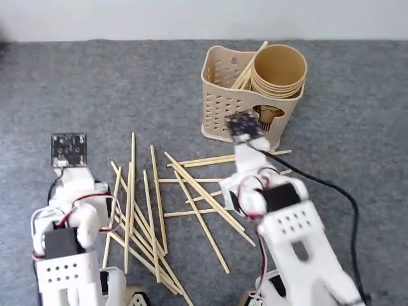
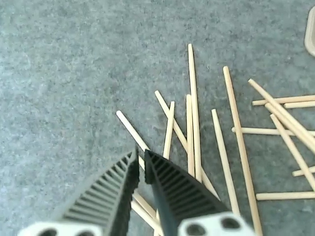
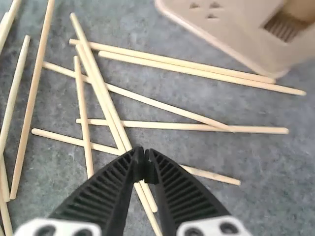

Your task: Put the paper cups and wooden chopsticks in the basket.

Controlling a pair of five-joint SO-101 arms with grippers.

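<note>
A beige basket [image 1: 220,102] stands at the back of the grey carpet. Stacked paper cups [image 1: 278,69] and a few wooden chopsticks [image 1: 245,71] sit inside it. Several more chopsticks [image 1: 159,204] lie scattered on the carpet between the two arms. My left gripper [image 2: 141,156] is shut and empty, hovering above the far part of one chopstick [image 2: 132,129] at the pile's left side. My right gripper [image 3: 144,157] is shut with nothing in it, just above crossed chopsticks [image 3: 106,103] in front of the basket [image 3: 236,29].
The left arm [image 1: 67,217] is at the front left and the right arm [image 1: 274,204] at the front right, trailing a black cable [image 1: 338,191]. Bare carpet lies left of the pile and right of the basket. A pale wall borders the far edge.
</note>
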